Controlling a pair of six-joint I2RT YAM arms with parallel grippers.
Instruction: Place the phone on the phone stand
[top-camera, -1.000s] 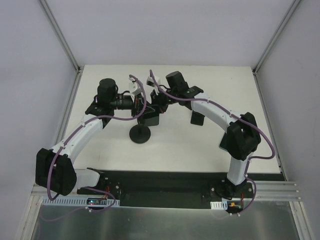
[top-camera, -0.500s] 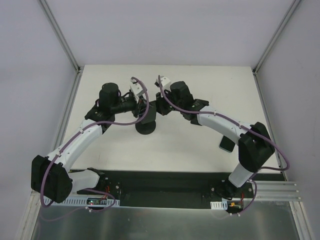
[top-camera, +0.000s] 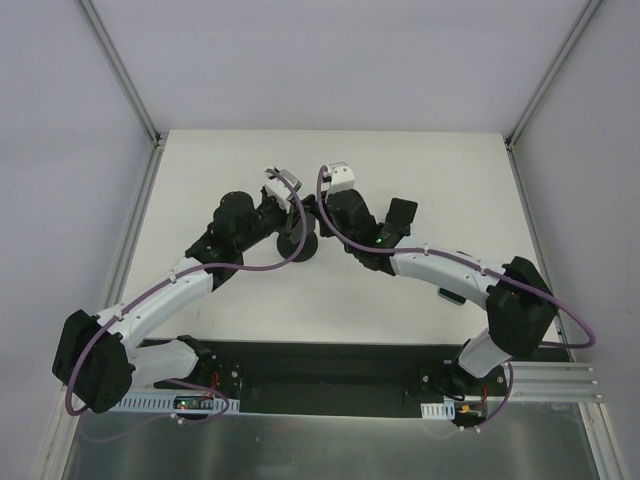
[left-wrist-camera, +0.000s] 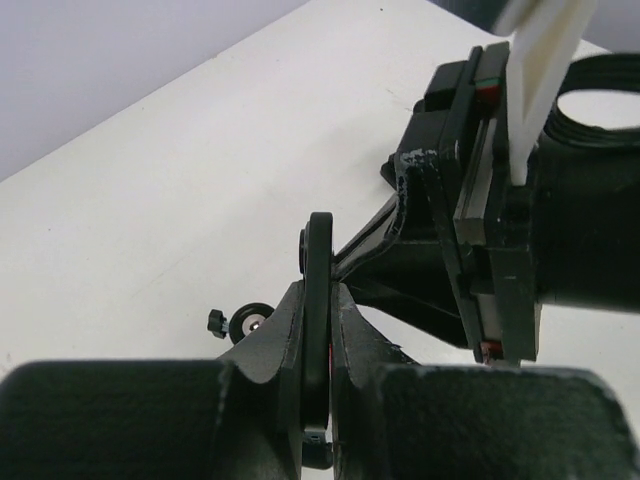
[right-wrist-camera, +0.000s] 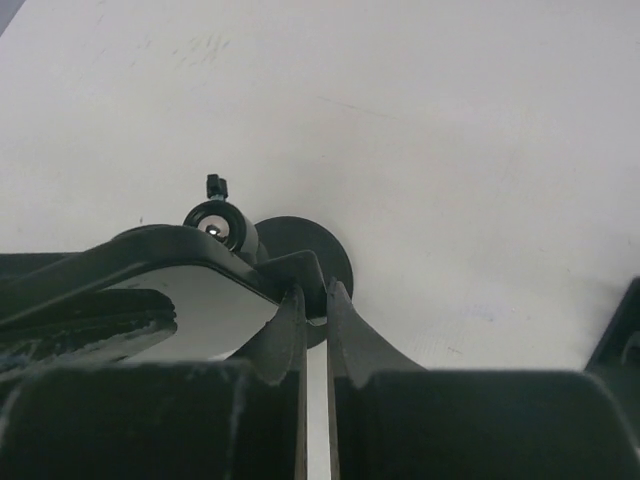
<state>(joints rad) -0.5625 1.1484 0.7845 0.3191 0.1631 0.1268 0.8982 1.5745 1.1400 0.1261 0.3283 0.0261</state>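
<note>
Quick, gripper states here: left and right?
Left gripper: closed on a thin flat part of the small black phone stand.
Right gripper: jaws nearly together at the stand; grip cannot be told.

A robotics lab cell is indicated: a white table is enclosed by plain grey panels, framed by aluminium profiles at upper left and right.

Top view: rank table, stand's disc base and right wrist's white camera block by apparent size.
1. table
2. phone stand's disc base
3. white camera block
Last two are close: base partly hidden, block nearer the camera.
</note>
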